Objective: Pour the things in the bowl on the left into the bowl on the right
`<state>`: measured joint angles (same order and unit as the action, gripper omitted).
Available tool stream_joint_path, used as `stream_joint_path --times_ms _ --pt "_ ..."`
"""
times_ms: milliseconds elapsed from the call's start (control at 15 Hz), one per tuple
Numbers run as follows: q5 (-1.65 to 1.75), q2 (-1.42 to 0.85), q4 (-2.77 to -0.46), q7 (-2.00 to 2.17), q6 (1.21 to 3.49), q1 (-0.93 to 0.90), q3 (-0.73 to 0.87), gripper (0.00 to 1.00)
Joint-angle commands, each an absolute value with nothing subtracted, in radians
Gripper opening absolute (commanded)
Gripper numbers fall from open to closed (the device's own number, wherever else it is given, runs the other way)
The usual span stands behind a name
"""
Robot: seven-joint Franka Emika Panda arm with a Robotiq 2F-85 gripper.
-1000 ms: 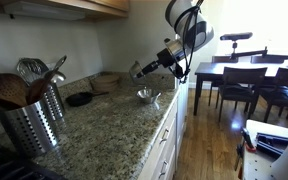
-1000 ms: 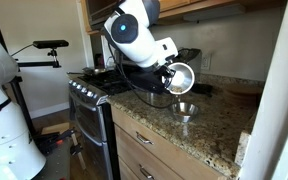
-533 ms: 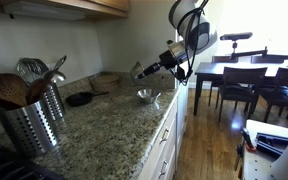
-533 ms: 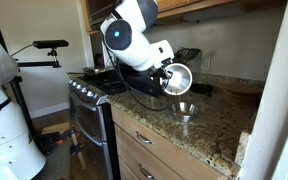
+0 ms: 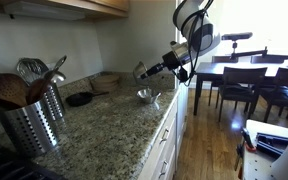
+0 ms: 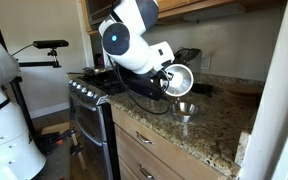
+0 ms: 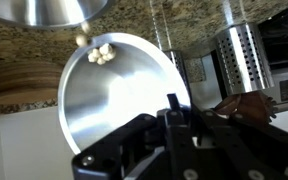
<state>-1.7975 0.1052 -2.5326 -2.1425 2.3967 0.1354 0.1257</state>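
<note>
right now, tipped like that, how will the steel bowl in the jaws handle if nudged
The held bowl looks like thin polished metal, so probably stiff and light. Pinched at one edge, its smooth rim might pivot in the jaws. The pale pieces sit at its lip and would likely spill.

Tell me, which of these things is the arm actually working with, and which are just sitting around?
In the job: gripper, tilted steel bowl it grips, pale bits inside, steel bowl on the counter.
Lying about: utensil holder, wooden bowl, dark dish, dining table.
</note>
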Motion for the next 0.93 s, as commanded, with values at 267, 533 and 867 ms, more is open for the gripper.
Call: stream_joint_path --times_ms 267,533,867 --pt "-1.821 0.149 -2.562 -2.209 2.335 0.159 0.136 0.07" --pt "-1.829 0.157 -2.567 -2.224 2.331 0.163 0.138 0.07" --pt "-1.849 0.163 -2.573 -2.260 2.317 0.168 0.148 0.07"
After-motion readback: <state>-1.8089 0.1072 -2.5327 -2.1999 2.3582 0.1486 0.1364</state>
